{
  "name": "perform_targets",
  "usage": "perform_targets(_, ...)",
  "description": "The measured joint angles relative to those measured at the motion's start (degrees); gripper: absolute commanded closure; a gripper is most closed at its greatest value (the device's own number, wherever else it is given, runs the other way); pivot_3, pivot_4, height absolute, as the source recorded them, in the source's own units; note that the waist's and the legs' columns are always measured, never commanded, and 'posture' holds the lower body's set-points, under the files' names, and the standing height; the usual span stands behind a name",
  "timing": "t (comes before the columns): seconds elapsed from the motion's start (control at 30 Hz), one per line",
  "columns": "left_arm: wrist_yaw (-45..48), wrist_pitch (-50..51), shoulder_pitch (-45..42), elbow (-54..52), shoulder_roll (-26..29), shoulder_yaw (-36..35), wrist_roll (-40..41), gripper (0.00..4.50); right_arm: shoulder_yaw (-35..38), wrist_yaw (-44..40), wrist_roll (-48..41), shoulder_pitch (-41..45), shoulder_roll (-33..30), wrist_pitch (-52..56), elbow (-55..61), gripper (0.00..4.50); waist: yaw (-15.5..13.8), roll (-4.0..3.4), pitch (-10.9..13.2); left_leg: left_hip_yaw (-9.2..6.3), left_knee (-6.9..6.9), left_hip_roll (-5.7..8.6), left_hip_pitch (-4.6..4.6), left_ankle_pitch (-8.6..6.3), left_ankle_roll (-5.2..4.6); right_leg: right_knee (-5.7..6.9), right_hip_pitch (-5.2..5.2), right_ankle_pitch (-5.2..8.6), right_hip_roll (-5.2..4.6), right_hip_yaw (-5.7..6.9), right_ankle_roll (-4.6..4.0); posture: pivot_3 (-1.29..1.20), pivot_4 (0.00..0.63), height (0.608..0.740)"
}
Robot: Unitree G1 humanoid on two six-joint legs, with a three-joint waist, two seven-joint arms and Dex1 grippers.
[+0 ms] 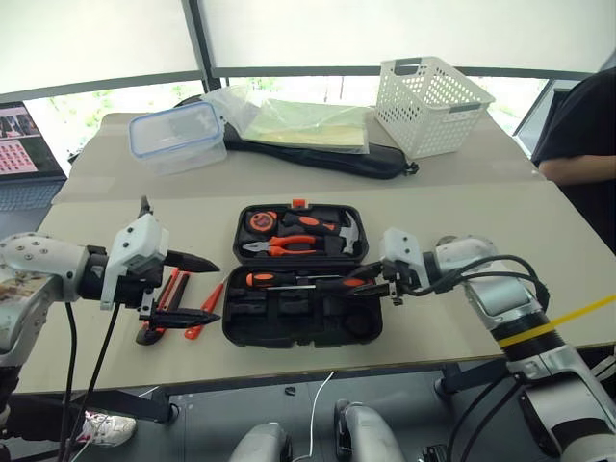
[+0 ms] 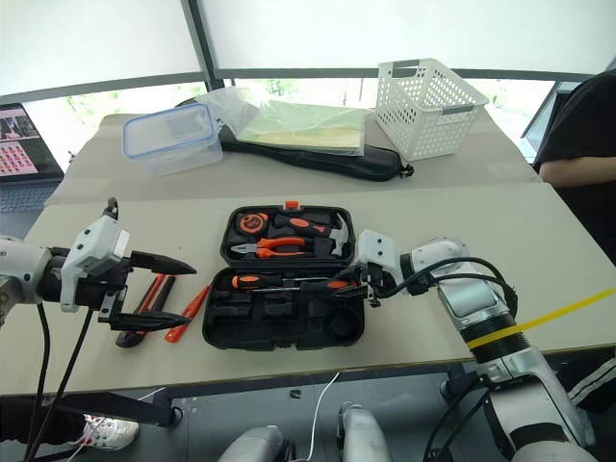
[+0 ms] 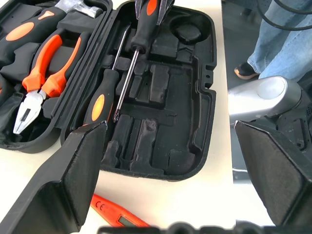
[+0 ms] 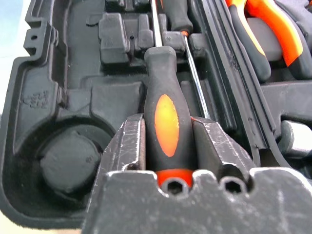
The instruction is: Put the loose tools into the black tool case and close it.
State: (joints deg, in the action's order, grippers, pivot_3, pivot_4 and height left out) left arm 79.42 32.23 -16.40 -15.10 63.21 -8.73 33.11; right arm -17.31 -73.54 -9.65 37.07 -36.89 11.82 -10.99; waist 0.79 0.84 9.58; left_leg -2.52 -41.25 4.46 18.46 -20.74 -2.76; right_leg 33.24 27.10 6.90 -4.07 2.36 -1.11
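Tool case (image 1: pixel 298 332) lies open on the desk (image 1: pixel 462 221). Right wrist view: right gripper (image 4: pixel 168 139), jaws on either side of a screwdriver's (image 4: pixel 167 114) handle, shaft in its slot. Left wrist view: second screwdriver (image 3: pixel 100 105) alongside. Head view: left gripper (image 1: pixel 197 289), jaws wide, empty, above utility knife (image 1: pixel 164 308) and tester pen (image 1: pixel 204 310).

Left arm bent in from the left edge, its gripper (image 2: pixel 154 289) pointing right, jaws spread wide and empty. Right arm reaching in from the right, wrist angled slightly down, gripper (image 4: pixel 168 134) pointing left, jaws flanking a screwdriver (image 4: pixel 167 117) handle on both sides.
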Motion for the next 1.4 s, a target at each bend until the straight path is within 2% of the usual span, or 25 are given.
perform_targets(0.07, 0.00, 0.00, -0.91, 0.13, -0.06, 0.21, -0.02, 0.00, 0.42, 0.05, -0.71, 0.07, 0.39, 0.79, 0.58, 0.93, 0.00, 0.00, 0.00, -0.01, 0.00, 0.00, 0.00, 0.00, 0.00, 0.00, 0.00, 0.00, 0.00, 0.00, 0.00, 0.00, 0.150, 0.740)
perform_targets(0.17, 0.01, -0.01, -1.47, 0.37, -0.22, 0.64, -0.17, 0.00, 1.44, 0.76, -2.44, 0.70, 1.89, 3.57, 2.42, 0.07, 0.06, 0.00, 0.00, -0.01, 0.01, -0.01, 0.00, 0.00, 0.00, 0.00, 0.00, 0.00, 0.00, -0.02, 0.00, 0.00, 0.150, 0.740)
perform_targets(0.23, -0.02, -0.03, -1.66, 0.70, -0.53, 1.08, -0.27, 0.00, 2.27, 1.63, -2.98, 1.38, 2.87, 5.22, 3.33, 0.07, 0.12, 0.00, 0.00, -0.01, 0.01, -0.01, 0.00, 0.00, 0.00, 0.00, 0.00, 0.00, 0.00, -0.01, 0.00, 0.00, 0.150, 0.740)
perform_targets(0.33, -0.10, -0.03, -1.98, 1.12, -0.82, 1.48, -0.36, 0.00, 2.44, 3.22, -3.02, 2.12, 4.74, 7.05, 5.00, 0.77, 0.08, 0.00, 0.00, -0.02, 0.02, -0.01, 0.00, 0.00, 0.00, -0.01, 0.01, 0.00, 0.02, 0.00, 0.00, 0.00, 0.150, 0.740)
perform_targets(0.43, -0.09, -0.33, -2.65, 1.58, -1.05, 1.96, -0.73, 0.00, 2.26, 3.87, -2.98, 2.04, 6.10, 8.48, 5.80, 1.91, 0.00, 0.00, 0.00, -0.02, 0.02, 0.01, 0.01, 0.00, 0.00, -0.01, 0.01, 0.00, 0.01, 0.01, 0.00, 0.00, 0.150, 0.740)
perform_targets(0.47, -0.09, -0.64, -2.78, 1.84, -1.16, 2.04, -0.89, 0.00, 2.11, 3.90, -2.92, 1.98, 6.25, 8.53, 5.88, 2.12, -0.06, 0.00, 0.00, -0.02, 0.02, 0.01, 0.01, 0.00, 0.00, -0.02, 0.00, 0.00, 0.01, 0.04, 0.00, 0.00, 0.150, 0.740)
perform_targets(0.53, -0.10, -0.92, -2.90, 2.27, -1.42, 2.12, -1.32, 0.00, 1.80, 4.19, -2.70, 1.80, 6.82, 8.53, 5.88, 2.91, -0.03, 0.00, 0.00, -0.02, 0.01, 0.02, 0.01, 0.00, 0.00, -0.01, 0.00, 0.00, 0.02, 0.09, 0.00, 0.00, 0.150, 0.740)
perform_targets(0.7, -0.11, -1.05, -3.14, 2.35, -1.71, 2.42, -1.41, 0.00, -0.41, 7.41, -0.14, 1.74, 9.26, 8.51, 4.55, 4.47, 0.13, 0.00, 0.00, 0.00, 0.01, 0.01, -0.01, 0.01, 0.02, 0.02, 0.01, 0.00, 0.05, 0.10, 0.00, 0.00, 0.150, 0.740)
perform_targets(1.2, -1.18, -2.04, -3.62, 3.12, -1.74, 3.13, -2.82, 0.00, -3.97, 10.10, 6.64, 0.22, 9.57, -0.37, 2.01, 4.47, 0.22, 0.06, -0.12, 0.06, 0.07, 0.01, -0.29, 0.01, 0.02, 0.03, -0.18, 0.00, 0.10, 0.06, -0.01, 0.00, 0.150, 0.740)
perform_targets(1.3, -2.11, -2.29, -1.97, 3.25, -1.72, 2.86, -3.69, 0.00, -1.97, 10.52, 4.78, 0.29, 11.07, 2.02, 1.94, 4.47, 0.28, 0.05, -0.12, 0.06, 0.09, 0.00, -0.23, 0.01, 0.03, 0.04, -0.08, 0.00, 0.13, 0.02, -0.01, 0.00, 0.150, 0.740)
perform_targets(1.37, -4.11, -2.25, 1.06, 3.35, -1.74, 1.49, -4.01, 0.00, 1.50, 10.88, -0.33, 0.68, 12.73, 7.31, 3.13, 4.47, 0.55, 0.02, -0.08, 0.09, 0.14, 0.00, -0.07, 0.03, 0.06, 0.09, 0.14, -0.01, 0.13, -0.02, -0.03, 0.00, 0.150, 0.740)
perform_targets(1.4, -5.13, -2.10, 2.03, 3.44, -1.87, 0.67, -4.06, 0.00, 3.38, 11.13, -2.63, 1.38, 12.82, 9.76, 4.32, 4.20, 0.53, 0.02, -0.07, 0.09, 0.15, -0.01, -0.01, 0.04, 0.07, 0.13, 0.21, -0.01, 0.12, -0.02, -0.03, 0.00, 0.150, 0.740)
